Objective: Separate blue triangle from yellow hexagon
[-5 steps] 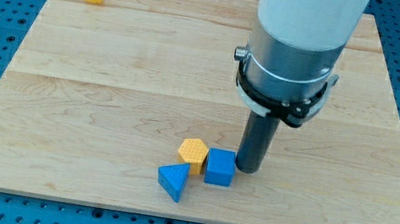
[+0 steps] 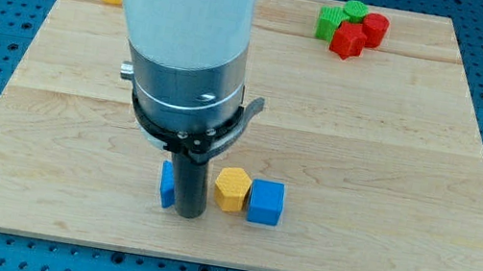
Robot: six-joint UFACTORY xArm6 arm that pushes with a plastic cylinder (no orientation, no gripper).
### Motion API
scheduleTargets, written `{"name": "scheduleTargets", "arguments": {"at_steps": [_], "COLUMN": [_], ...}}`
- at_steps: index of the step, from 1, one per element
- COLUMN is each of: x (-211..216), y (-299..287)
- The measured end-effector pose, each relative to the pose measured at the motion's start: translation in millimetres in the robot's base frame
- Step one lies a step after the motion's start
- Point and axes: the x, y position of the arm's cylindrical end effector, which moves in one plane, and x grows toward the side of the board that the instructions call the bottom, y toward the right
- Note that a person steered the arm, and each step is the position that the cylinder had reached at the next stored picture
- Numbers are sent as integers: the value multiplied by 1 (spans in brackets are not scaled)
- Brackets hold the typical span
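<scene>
Rod only, no claw to open or close: my tip [image 2: 187, 215] stands near the board's near edge, between the blue triangle [image 2: 167, 185] (mostly hidden, left) and the yellow hexagon [image 2: 232, 189]. Triangle looks light, rigid, easily slid; push its right face leftward.

Brightness: bright, even, no dim corners.
Light source: seemingly overhead, diffuse.
Shadows: short and soft beneath the blue cube [image 2: 266, 203] and my tip [image 2: 187, 215].
Glare: pale sheen on the white arm housing [image 2: 185, 0], top centre.
Focus: sharp throughout; edges undistorted.
</scene>
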Motion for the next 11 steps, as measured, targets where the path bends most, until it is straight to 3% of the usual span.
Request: {"name": "scheduleTargets", "arguments": {"at_steps": [1,2,4,6,8,11], "x": [25,18,-54,-59,-135,-174], "y": [1,-20,-51,-10,-6,25]}}
